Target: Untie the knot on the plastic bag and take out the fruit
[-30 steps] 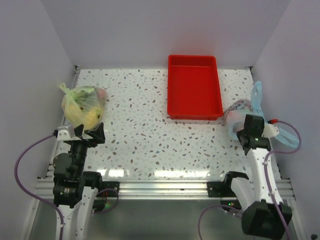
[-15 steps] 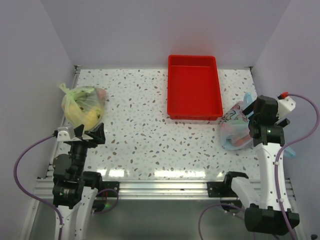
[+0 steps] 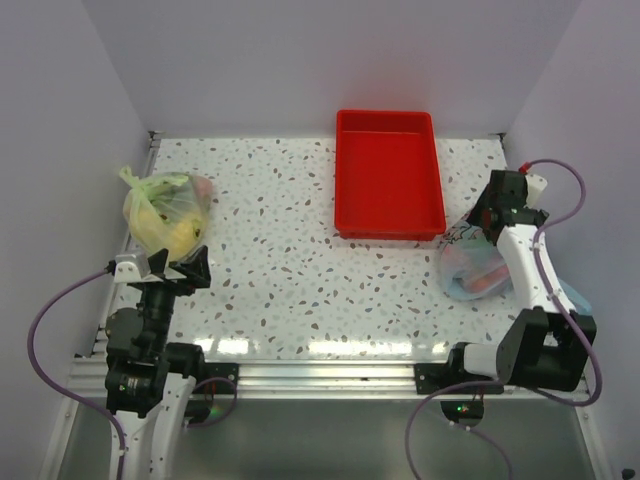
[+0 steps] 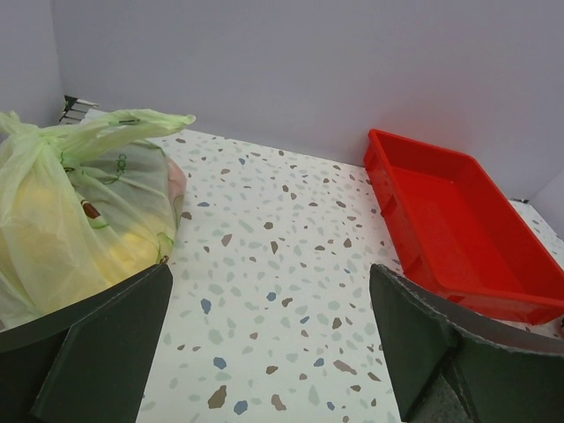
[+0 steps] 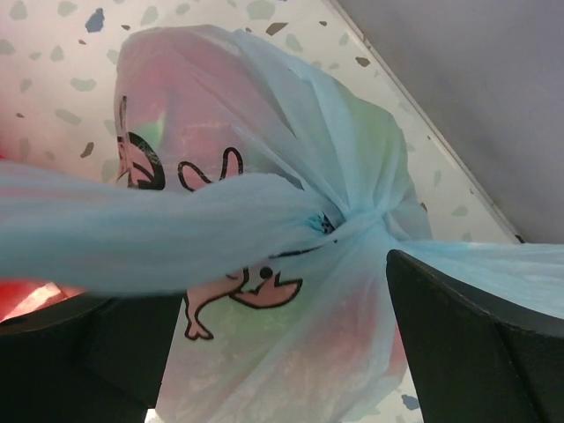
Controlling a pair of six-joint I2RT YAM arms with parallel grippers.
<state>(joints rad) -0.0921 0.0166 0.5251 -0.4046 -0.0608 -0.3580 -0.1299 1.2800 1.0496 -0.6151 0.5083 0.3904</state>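
Observation:
The light blue plastic bag (image 3: 468,266) with its cartoon print lies at the table's right edge. In the right wrist view the plastic bag (image 5: 264,159) fills the frame. Its knot (image 5: 352,220) is tied tight, and one handle loop (image 5: 115,238) stretches off to the left. The fruit (image 5: 185,97) shows only as pink, green and red tints through the plastic. My right gripper (image 5: 282,361) hovers close over the bag, open, its fingers (image 5: 476,344) wide on either side and holding nothing. My left gripper (image 4: 264,352) is open over bare table at the near left.
A red tray (image 3: 388,185) stands at the back middle, left of the blue bag. A knotted yellow-green bag (image 3: 165,212) with yellow fruit lies at the left, just beyond my left gripper (image 3: 170,268). Walls close in on the left, right and back.
My right gripper opened and let go of the bag's handle. The right arm swung toward the back along the bag's right side. The stretched handles fell slack. The left arm stayed still.

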